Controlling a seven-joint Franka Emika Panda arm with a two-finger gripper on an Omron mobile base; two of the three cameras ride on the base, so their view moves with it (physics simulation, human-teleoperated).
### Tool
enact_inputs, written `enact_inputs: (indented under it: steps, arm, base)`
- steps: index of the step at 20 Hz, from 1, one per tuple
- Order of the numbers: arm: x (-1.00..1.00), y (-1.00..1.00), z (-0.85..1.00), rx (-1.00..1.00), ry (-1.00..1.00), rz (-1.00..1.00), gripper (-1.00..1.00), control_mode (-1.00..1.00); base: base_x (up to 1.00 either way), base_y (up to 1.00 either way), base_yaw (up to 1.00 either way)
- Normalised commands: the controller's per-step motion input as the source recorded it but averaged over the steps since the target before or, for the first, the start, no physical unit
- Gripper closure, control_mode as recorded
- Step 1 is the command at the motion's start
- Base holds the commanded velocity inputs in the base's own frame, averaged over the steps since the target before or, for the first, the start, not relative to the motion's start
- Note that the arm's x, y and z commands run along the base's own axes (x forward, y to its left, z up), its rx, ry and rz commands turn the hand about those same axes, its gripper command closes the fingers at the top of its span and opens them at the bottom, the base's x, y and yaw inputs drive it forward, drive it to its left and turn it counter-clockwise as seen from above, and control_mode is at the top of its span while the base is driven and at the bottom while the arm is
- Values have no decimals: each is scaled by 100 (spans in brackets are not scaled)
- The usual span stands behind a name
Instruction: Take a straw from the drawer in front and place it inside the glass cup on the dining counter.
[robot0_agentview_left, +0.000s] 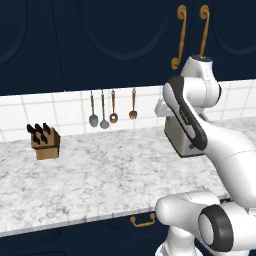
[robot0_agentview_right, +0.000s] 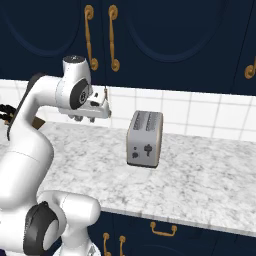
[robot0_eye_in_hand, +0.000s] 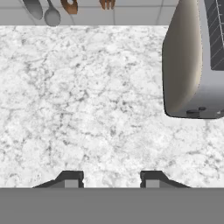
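End effector (robot0_eye_in_hand: 111, 178) hovered spread, empty, above marble table (robot0_eye_in_hand: 87, 109); toaster (robot0_eye_in_hand: 194, 61) beside. Best lowered toward drawer handle (robot0_agentview_left: 143, 220) below.

I can read no text, label, brand or number anywhere, not even on the toaster (robot0_agentview_right: 145, 138) before me.

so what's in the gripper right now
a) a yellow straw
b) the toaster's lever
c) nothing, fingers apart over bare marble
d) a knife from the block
c: in the hand view the gripper shows its two fingertips spread apart with bare marble worktop between them, and the toaster sits off to one side, untouched.
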Motion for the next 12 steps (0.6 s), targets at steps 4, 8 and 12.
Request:
enact_inputs:
  steps: [4,8,12]
  arm:
    - [-38,0,-3,0,-1,0,-100,-100]
    - [-59,5,-40,0,-2,0,-100,-100]
    - [-33,10,-58,0,-1,-1,-100,-100]
  base:
    - [0,0,0]
    - [0,0,0]
    - [0,0,0]
